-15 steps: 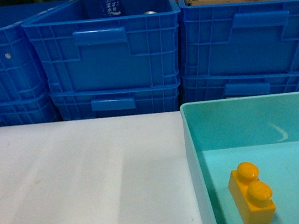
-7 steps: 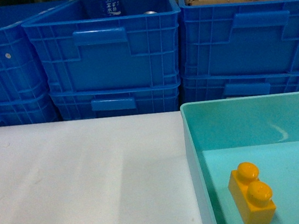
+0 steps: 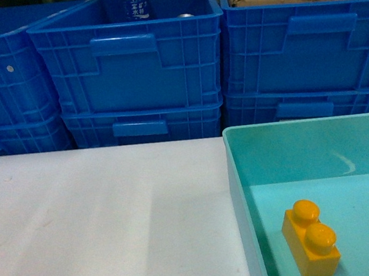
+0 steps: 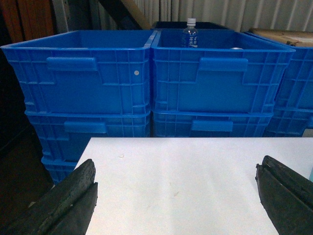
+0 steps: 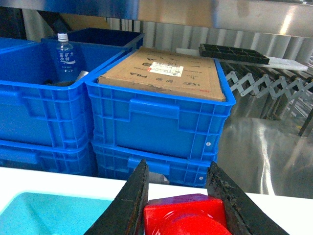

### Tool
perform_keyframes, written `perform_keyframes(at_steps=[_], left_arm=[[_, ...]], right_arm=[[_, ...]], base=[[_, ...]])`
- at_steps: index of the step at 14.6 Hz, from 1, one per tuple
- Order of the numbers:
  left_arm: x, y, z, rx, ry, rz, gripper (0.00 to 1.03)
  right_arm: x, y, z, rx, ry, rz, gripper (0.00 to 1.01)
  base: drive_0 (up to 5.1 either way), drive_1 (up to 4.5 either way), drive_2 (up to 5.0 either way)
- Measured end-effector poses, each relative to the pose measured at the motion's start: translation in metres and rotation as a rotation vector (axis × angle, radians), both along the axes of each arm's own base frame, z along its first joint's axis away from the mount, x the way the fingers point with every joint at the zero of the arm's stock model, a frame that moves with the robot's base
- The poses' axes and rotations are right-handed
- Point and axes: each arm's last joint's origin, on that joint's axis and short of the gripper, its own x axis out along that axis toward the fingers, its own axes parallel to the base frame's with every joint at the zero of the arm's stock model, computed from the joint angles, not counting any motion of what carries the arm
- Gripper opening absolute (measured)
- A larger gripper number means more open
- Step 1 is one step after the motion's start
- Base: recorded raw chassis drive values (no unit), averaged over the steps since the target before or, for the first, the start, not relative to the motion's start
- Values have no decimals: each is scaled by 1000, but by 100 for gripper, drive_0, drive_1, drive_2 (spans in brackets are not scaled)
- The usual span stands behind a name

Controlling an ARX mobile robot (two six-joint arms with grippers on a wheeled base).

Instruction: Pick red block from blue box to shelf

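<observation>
The red block [image 5: 183, 215] is clamped between the two dark fingers of my right gripper [image 5: 179, 169], held above the table's far edge. A corner of the pale turquoise blue box [image 5: 39, 210] lies below and to its left. In the head view the blue box [image 3: 294, 151] sits at the lower right and holds a yellow two-stud brick [image 3: 310, 238]; neither gripper shows there. A shiny steel rail of the shelf [image 5: 220, 12] crosses the top of the right wrist view. My left gripper [image 4: 176, 196] hangs open and empty over the white table [image 4: 186, 166].
Dark blue ribbed crates [image 3: 127, 57] are stacked two high right behind the table. One holds a water bottle [image 3: 135, 1]; another is covered by a cardboard sheet [image 5: 164, 73]. Steel flooring and a folding gate [image 5: 264, 88] lie to the right of the crates.
</observation>
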Motion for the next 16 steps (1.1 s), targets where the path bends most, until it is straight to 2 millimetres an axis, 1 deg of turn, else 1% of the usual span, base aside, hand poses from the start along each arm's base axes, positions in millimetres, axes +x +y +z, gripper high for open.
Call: perform_keyframes(at_steps=[3,16], left_arm=[[0,0,0,0,0,0,98],[0,0,0,0,0,1,98]], right_arm=[[0,0,0,0,0,0,29],[0,0,0,0,1,-3,29]], base=[[-41,-41,-41],[-171,-171,-171]])
